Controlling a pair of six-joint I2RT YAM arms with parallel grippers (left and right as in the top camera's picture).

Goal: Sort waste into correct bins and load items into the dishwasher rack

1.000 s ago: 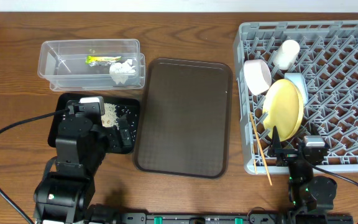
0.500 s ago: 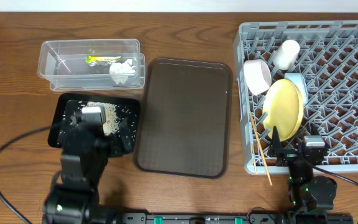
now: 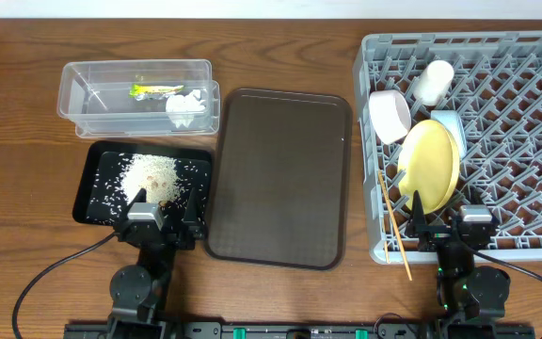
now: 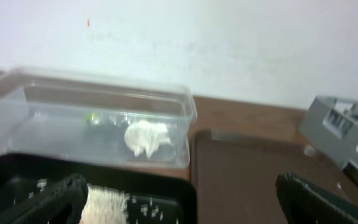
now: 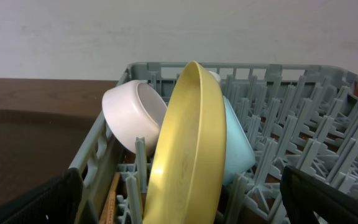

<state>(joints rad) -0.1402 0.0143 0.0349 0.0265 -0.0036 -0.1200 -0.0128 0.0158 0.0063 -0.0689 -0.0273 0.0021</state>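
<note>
Rice [image 3: 149,175] lies heaped and scattered in the shallow black tray [image 3: 90,205], white grains on glossy plastic. Behind it, the clear tub [image 3: 71,94] holds the yellow-green wrapper [image 3: 155,89] and the crumpled tissue [image 3: 187,106]. A brown serving tray [image 3: 280,179] with rounded corners sits on the wooden worktop [image 3: 17,169] between those and the grey pegged rack [image 3: 534,122].

In the rack I see the yellow plate [image 3: 431,165] on edge, the white bowl [image 3: 390,115] tipped on its side, the blue bowl [image 3: 448,123] and the pale cup [image 3: 434,82]. The chopsticks [image 3: 395,229] run along its left wall, their ends poking past the front.

My right wrist camera shows the plate edge-on with the blue bowl against its back, which the overhead barely gives. The left wrist view is blurred but shows the tissue through the tub's wall.

My left hand [image 3: 166,201] sits at the black tray's near edge, spread wide and holding nothing. My right hand [image 3: 443,217] is at the rack's front, also spread wide and holding nothing
</note>
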